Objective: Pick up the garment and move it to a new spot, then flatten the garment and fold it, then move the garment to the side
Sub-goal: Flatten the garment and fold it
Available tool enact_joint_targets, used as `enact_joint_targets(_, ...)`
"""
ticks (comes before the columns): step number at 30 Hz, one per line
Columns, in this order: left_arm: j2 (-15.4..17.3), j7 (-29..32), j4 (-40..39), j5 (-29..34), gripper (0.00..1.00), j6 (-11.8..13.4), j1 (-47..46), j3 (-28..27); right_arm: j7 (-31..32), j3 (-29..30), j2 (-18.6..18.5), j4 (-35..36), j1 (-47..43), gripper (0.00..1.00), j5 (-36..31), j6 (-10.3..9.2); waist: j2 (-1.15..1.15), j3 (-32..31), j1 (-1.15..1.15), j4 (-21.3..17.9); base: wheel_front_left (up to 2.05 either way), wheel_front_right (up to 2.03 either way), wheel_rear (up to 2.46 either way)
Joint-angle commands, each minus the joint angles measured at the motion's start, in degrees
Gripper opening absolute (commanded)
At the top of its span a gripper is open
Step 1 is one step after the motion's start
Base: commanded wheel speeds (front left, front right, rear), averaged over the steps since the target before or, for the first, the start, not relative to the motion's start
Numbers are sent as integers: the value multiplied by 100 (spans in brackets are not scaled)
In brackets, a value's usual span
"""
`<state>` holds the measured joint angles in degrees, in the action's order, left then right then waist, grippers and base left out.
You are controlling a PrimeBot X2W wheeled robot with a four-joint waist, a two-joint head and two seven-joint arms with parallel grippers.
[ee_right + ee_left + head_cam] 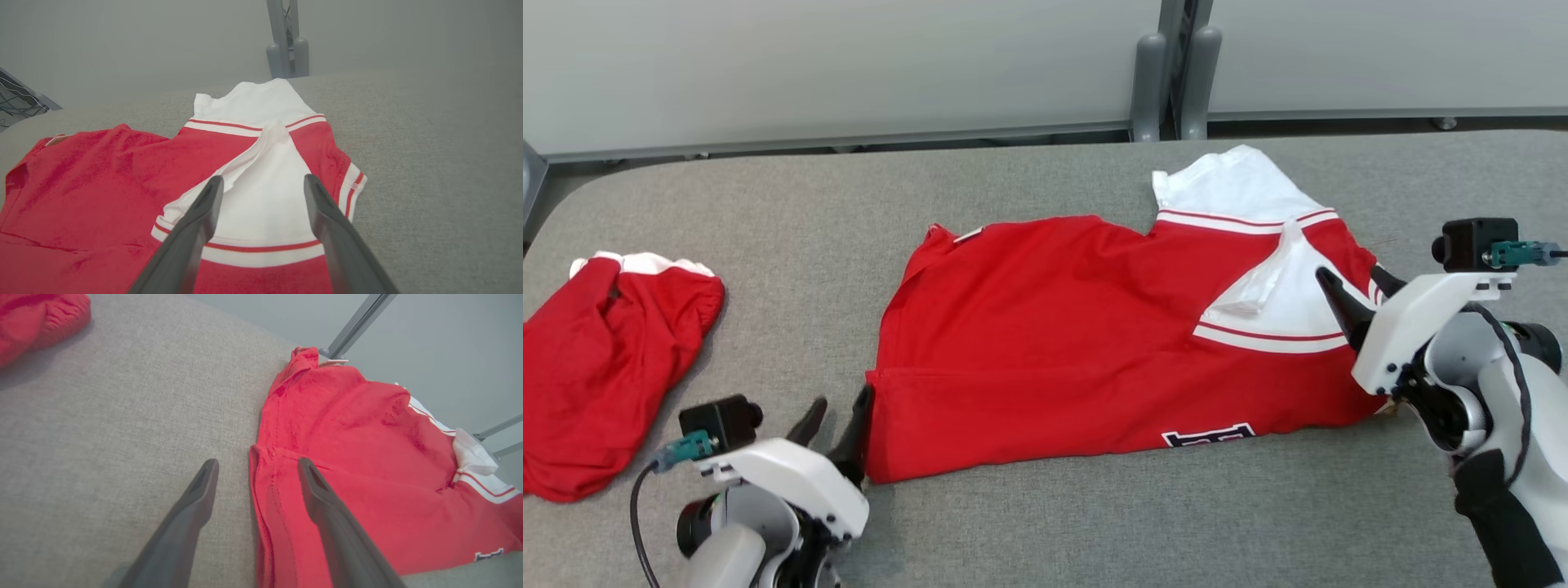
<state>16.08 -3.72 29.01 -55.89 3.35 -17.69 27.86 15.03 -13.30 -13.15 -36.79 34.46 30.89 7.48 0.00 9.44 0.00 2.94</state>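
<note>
The garment [1054, 327], a red shirt with white, red-striped sleeves, lies partly folded in the middle of the grey table [1094, 523]. My left gripper [841, 398] stands open at its lower left corner. In the left wrist view [257, 462] one finger is over the red fabric [347, 449] and the other over bare table. My right gripper [1349, 273] is open above the white sleeve at the shirt's right end. The right wrist view [263, 179] has the sleeve [265, 196] between the fingers. Neither gripper holds anything.
A second red and white garment [605, 367] lies crumpled at the table's left edge, also in the left wrist view [36, 318]. Grey posts [1168, 82] and pale wall panels stand behind the table's far edge. Bare table surrounds the shirt.
</note>
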Motion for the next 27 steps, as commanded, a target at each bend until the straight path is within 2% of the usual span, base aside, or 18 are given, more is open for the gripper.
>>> enact_joint_targets(1,64,96,-99,63,100,71,122,54,203,46,-129,139,-143,100,-2,4,0,-94,0,-62,0,0,0)
enact_joint_targets(6,233,517,-601,48,100,345,488,212,1092,508,-281,719,-719,100,-332,4,0,-201,0,-179,0,0,0)
enact_joint_targets(10,336,804,-695,236,100,744,527,370,1502,1078,-15,1104,-1045,100,-872,5,0,-182,0,-265,0,0,0)
enact_joint_targets(11,336,804,-695,236,100,744,527,370,1502,1078,-15,1104,-1045,100,-872,5,0,-182,0,-265,0,0,0)
enact_joint_targets(14,388,1006,-681,365,100,956,447,501,1671,1333,297,1370,-1193,100,-1248,4,0,-150,0,-321,0,0,0)
enact_joint_targets(17,376,1186,-689,382,100,1006,445,605,1864,1468,548,1621,-1289,100,-1500,4,0,-120,0,-349,0,0,0)
enact_joint_targets(18,365,1241,-693,355,89,1002,444,621,1930,1551,601,1694,-1320,100,-1594,3,0,-109,0,-353,0,0,0)
enact_joint_targets(19,373,1292,-694,370,47,993,431,651,2002,1650,645,1737,-1356,100,-1712,3,0,-97,0,-355,0,0,0)
enact_joint_targets(20,375,1308,-697,374,0,995,427,662,2082,1741,696,1773,-1399,100,-1842,3,0,-84,0,-355,0,0,0)
enact_joint_targets(27,401,1325,-797,312,0,937,482,672,2201,2502,970,2101,-1318,100,-2566,3,0,30,0,-291,0,0,0)
